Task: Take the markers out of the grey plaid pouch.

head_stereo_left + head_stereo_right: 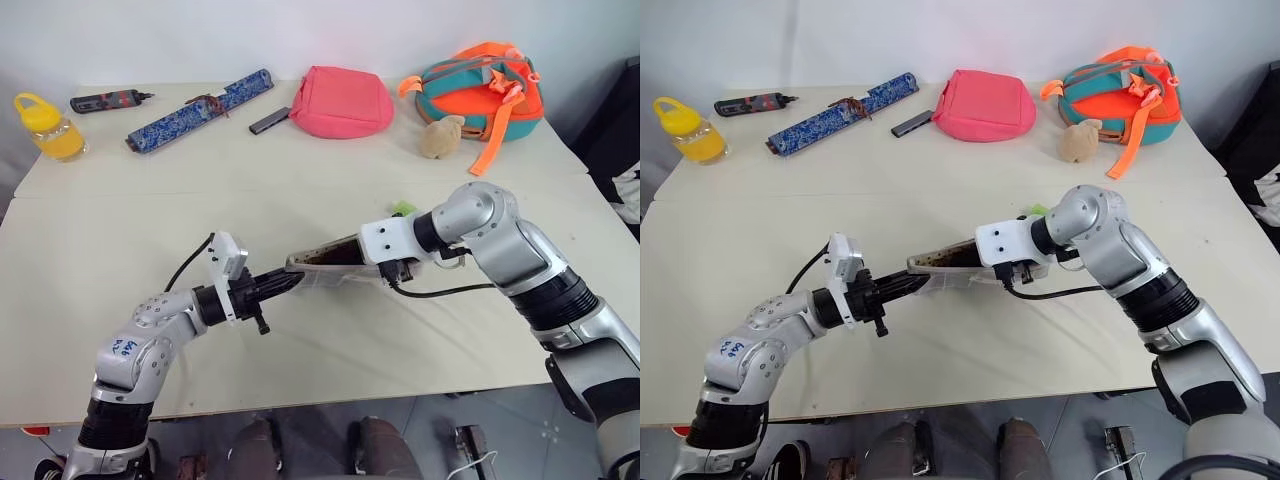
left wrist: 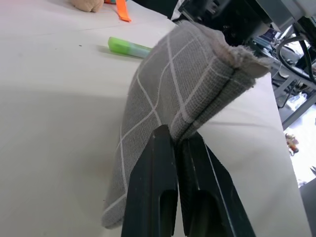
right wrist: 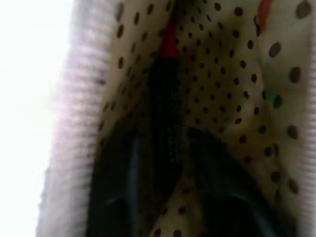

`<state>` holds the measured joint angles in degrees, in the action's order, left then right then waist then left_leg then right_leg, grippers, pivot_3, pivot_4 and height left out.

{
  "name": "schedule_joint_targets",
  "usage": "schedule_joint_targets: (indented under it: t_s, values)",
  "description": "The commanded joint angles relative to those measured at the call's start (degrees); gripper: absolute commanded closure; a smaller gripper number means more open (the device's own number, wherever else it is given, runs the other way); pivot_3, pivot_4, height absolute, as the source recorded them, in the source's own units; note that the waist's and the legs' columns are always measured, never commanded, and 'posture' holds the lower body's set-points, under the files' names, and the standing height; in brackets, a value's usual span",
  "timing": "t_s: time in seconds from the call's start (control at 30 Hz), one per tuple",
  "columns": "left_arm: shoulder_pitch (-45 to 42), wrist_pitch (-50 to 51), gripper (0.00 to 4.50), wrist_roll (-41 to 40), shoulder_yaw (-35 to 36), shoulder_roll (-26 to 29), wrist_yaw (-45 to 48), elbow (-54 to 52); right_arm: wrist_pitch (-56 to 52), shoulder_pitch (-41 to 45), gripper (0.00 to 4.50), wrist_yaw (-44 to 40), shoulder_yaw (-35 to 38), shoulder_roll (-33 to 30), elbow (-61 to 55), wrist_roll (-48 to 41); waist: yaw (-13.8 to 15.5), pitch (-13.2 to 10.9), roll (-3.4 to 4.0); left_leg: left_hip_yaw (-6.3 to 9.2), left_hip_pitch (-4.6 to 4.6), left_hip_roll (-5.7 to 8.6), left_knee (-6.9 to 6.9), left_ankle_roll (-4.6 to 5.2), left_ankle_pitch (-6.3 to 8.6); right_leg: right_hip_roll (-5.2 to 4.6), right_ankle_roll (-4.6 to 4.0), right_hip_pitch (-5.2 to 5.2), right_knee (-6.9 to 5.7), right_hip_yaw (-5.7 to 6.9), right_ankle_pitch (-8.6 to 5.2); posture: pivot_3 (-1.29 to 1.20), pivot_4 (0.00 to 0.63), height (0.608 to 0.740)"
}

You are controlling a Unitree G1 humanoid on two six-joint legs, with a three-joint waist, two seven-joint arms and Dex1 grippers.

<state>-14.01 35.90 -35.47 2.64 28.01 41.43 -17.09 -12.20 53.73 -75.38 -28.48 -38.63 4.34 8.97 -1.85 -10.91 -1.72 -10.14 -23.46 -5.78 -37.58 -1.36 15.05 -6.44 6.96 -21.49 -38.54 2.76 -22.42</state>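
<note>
Grey plaid pouch [image 1: 335,265] hangs off the table between your grippers: left gripper [image 2: 177,148] clamps its end, while right gripper [image 1: 385,268] reaches inside beside the red-ended marker [image 3: 167,108], jaws partly open.

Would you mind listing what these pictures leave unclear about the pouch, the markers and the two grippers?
- Right gripper: its fingertips are hidden inside the grey plaid pouch in the eye views; it is partly open.
- Marker with a red end: blurred in the right wrist view; whether it is gripped is unclear.
- Green marker: partly hidden behind the pouch in the left wrist view.
- How many markers remain inside is unclear.
- Left gripper: shut on the pouch.
</note>
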Motion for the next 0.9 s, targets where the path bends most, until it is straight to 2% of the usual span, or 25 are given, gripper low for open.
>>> schedule_joint_targets:
  t_s: [0.03, 0.27, 0.33, 0.43, 0.53, 0.9]
  values:
    - [0.25, -1.28, 4.50, 0.11, 0.85, 0.14, 0.24, -0.58, 1.34, 0.05, 2.22, 2.07, 1.21, 1.13, 0.32, 0.93, -0.01, 0.00, 0.00, 0.00, 0.00, 0.00, 0.00, 0.00, 0.00, 0.00, 0.00, 0.00, 0.00, 0.00, 0.00, 0.00, 0.150, 0.740]
    - [-0.51, -1.28, 4.50, 0.31, 0.44, -0.13, 0.35, 0.53, 4.63, -0.79, 2.22, 5.33, -0.42, 3.56, 3.71, 4.38, 0.04, 0.00, 0.00, 0.00, 0.00, 0.00, -0.02, 0.00, 0.00, -0.01, 0.00, 0.00, -0.02, 0.00, 0.00, 0.00, 0.150, 0.740]
    - [-0.60, -1.76, 4.50, 0.88, 0.36, -0.26, 0.01, 0.81, 4.48, -0.81, 2.22, 5.68, 0.64, 5.14, 3.22, 2.96, -0.01, 0.00, 0.00, 0.00, 0.00, 0.00, -0.02, 0.00, 0.00, -0.01, 0.00, 0.01, -0.02, 0.00, 0.00, 0.00, 0.150, 0.740]
    - [-0.34, -2.17, 4.50, 1.33, 0.61, -0.42, -0.43, 1.10, 0.77, -1.25, 2.22, 1.67, 2.65, 5.53, -1.35, -1.91, -0.09, 0.00, 0.00, -0.01, 0.01, -0.01, -0.02, 0.00, 0.00, 0.01, 0.00, 0.00, -0.05, -0.01, 0.00, 0.00, 0.150, 0.740]
    - [-0.04, -2.55, 4.50, 1.47, 0.79, -0.45, -0.16, 1.50, -1.11, -2.51, 2.22, -0.87, 2.19, 4.93, -3.67, -3.19, 0.09, 0.00, 0.00, 0.01, 0.00, 0.00, 0.01, 0.00, 0.00, -0.01, 0.00, -0.01, -0.05, 0.00, 0.00, 0.00, 0.150, 0.740]
    - [0.38, -1.04, 4.50, 1.44, -0.32, -0.15, 0.57, 0.71, 5.77, -2.38, 2.22, 7.96, -0.91, 8.24, 5.62, 6.75, -0.27, 0.00, 0.00, 0.00, 0.03, -0.01, -0.05, -0.01, 0.00, 0.00, 0.00, 0.01, -0.09, -0.01, 0.00, 0.00, 0.150, 0.740]
